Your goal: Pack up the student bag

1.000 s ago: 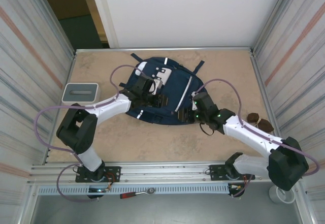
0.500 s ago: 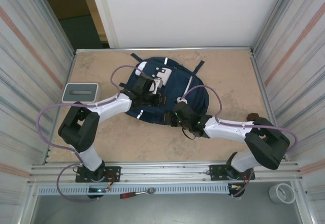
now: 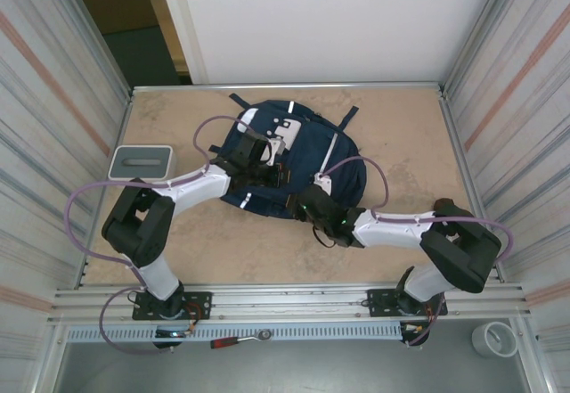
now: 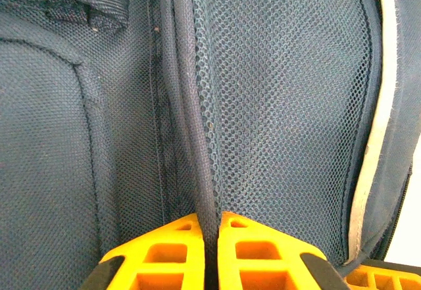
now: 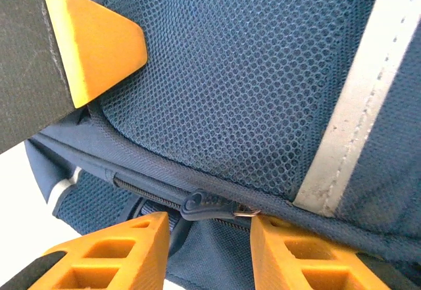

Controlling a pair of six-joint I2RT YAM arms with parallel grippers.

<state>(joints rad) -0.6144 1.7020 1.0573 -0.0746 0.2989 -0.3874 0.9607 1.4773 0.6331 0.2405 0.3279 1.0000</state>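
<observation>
Navy honeycomb-mesh student bag [image 3: 303, 143] — corded seam [image 4: 191, 106] seemingly in left claw [image 4: 209, 223]

Bright, even light with soft shadows; the student bag [image 4: 276, 106] mesh is sharp close up.

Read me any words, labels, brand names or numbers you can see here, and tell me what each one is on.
No text can be read.
On the student bag, the white patch: any print is too small to read.
Wrist views: mesh, zipper pull and reflective stripe carry no lettering.
</observation>
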